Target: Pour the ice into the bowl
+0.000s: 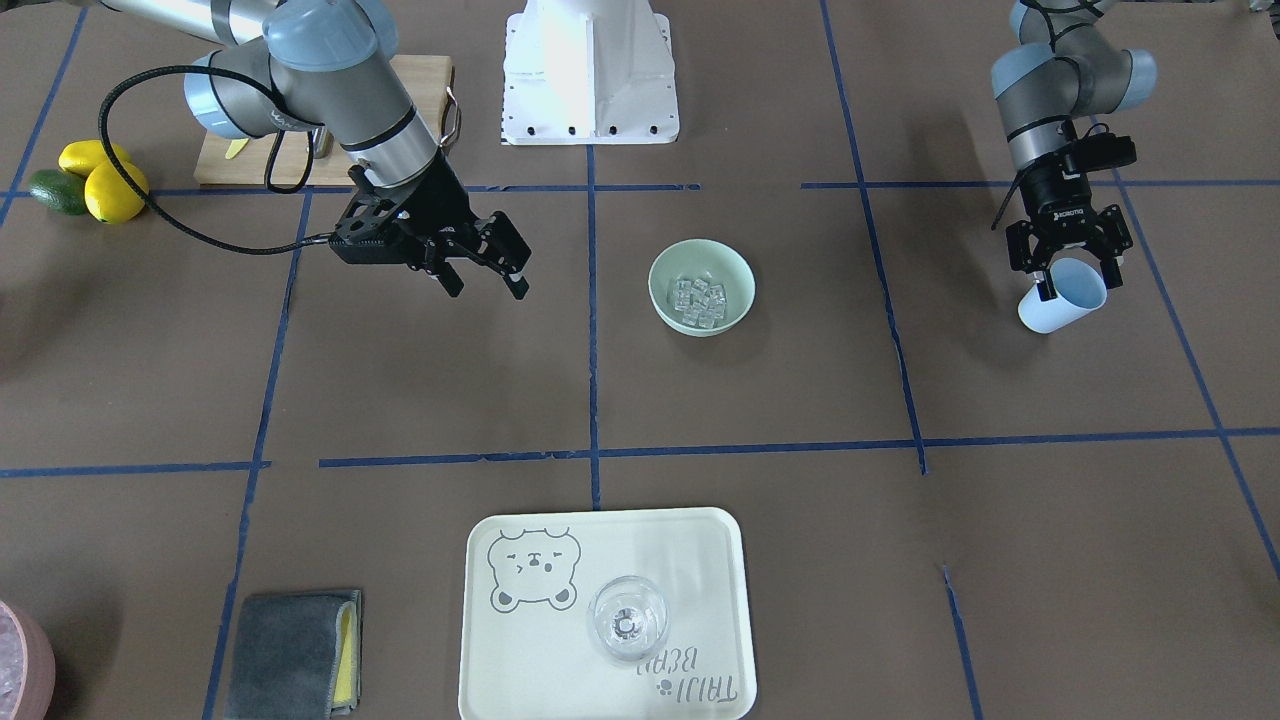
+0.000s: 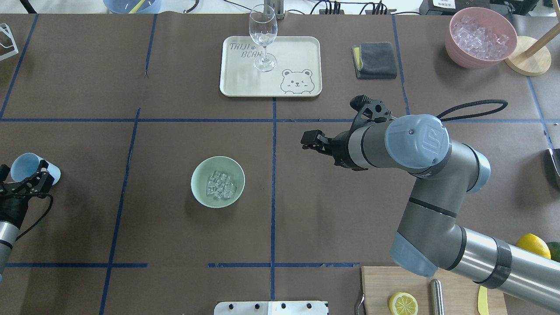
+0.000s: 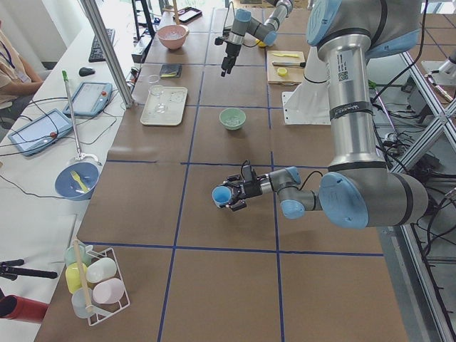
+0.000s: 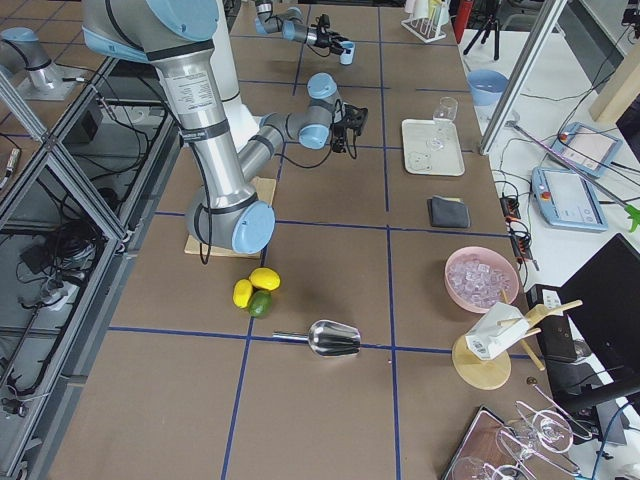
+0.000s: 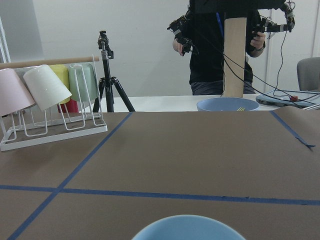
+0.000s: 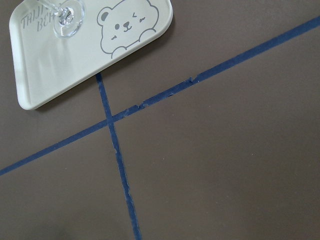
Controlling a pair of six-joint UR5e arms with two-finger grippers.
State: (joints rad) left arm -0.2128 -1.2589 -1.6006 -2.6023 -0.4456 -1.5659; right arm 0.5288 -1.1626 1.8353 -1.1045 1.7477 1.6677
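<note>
The pale mint-green bowl [image 2: 195,188] stands left of the table's middle and also shows in the front view [image 1: 660,300]. The ice [image 2: 221,185] lies inside it as a small heap of clear cubes [image 1: 700,301]. My left gripper [image 2: 26,175] is open around a light blue cup [image 2: 24,165], far to the left of the bowl. The cup [image 1: 1060,302] stands upright, and its rim [image 5: 187,227] shows in the left wrist view. My right gripper [image 1: 488,278] is open and empty, hovering to the right of the bowl [image 2: 313,141].
A cream tray [image 2: 302,52] with a clear wine glass [image 2: 263,39] sits at the far side. A grey cloth [image 2: 374,60] and a pink container of whitish ice [image 2: 480,37] lie far right. A cutting board [image 2: 380,284] with a lemon half is near the base.
</note>
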